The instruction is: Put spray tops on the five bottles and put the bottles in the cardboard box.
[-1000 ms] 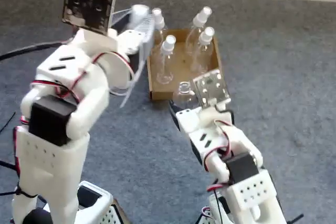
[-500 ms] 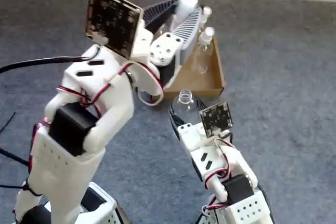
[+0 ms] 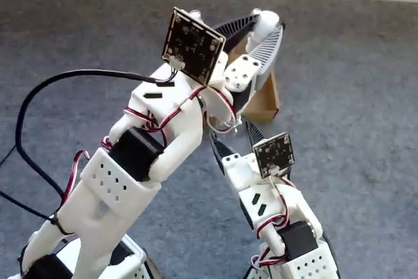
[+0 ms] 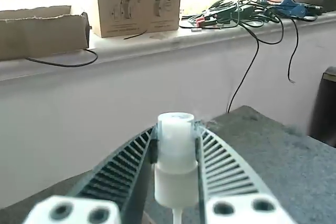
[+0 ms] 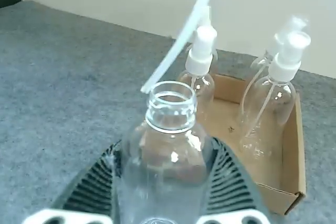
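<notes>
The left gripper (image 4: pixel 176 132) is clamping the spray top (image 4: pixel 176 177) by its head, raised over the box (image 5: pixel 229 116). The right gripper (image 5: pixel 167 182) is pinching the uncapped bottle (image 5: pixel 169 153) around its body, upright, just in front of the box. The top is judged light and rigid, but its thin tube (image 5: pixel 181 35) is hanging slantwise with its end near the open neck (image 5: pixel 170 103), so it probably needs steering in first. The clear bottle is probably light, smooth and slippery; the grip on the body is leaving the neck free. In the box, capped bottles (image 5: pixel 201 69) are standing close behind, crowding the approach.
</notes>
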